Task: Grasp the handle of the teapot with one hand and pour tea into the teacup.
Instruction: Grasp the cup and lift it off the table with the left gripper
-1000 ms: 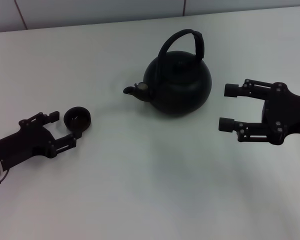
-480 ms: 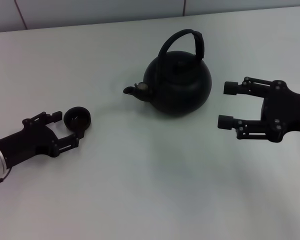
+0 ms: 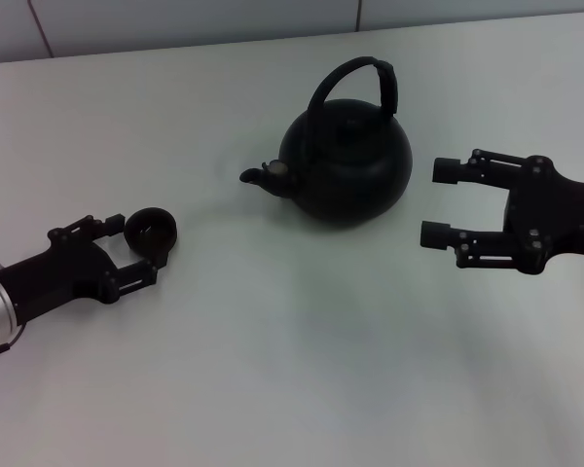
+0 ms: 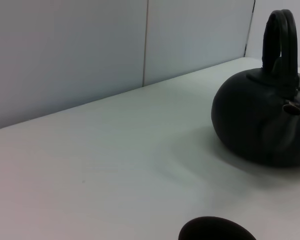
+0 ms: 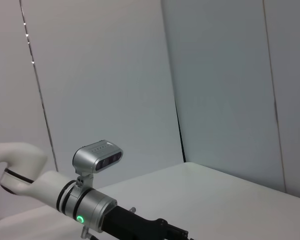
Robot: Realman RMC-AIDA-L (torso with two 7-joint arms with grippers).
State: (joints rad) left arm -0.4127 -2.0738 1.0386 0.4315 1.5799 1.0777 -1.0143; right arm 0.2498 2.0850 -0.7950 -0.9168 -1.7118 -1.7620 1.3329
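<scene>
Teapot (image 3: 346, 161): upright on white table (image 3: 273, 370), handle (image 3: 375, 83) arched above, spout toward teacup (image 3: 152, 232). Teacup: well left of teapot, between the spread fingers of left gripper (image 3: 134, 250). Right gripper (image 3: 442, 203): just right of teapot, fingers spread, holding nothing.

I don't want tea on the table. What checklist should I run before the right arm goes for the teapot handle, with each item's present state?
1. Teapot upright on the table: ok.
2. Handle standing up and free of obstruction: ok.
3. Right tool open, beside the teapot, not touching it: ok.
4. Spout points toward the teacup: ok.
5. Left tool around the teacup, steadying it: cannot tell whether the fingers touch it.
6. Tea level in the teapot: cannot tell.
</scene>
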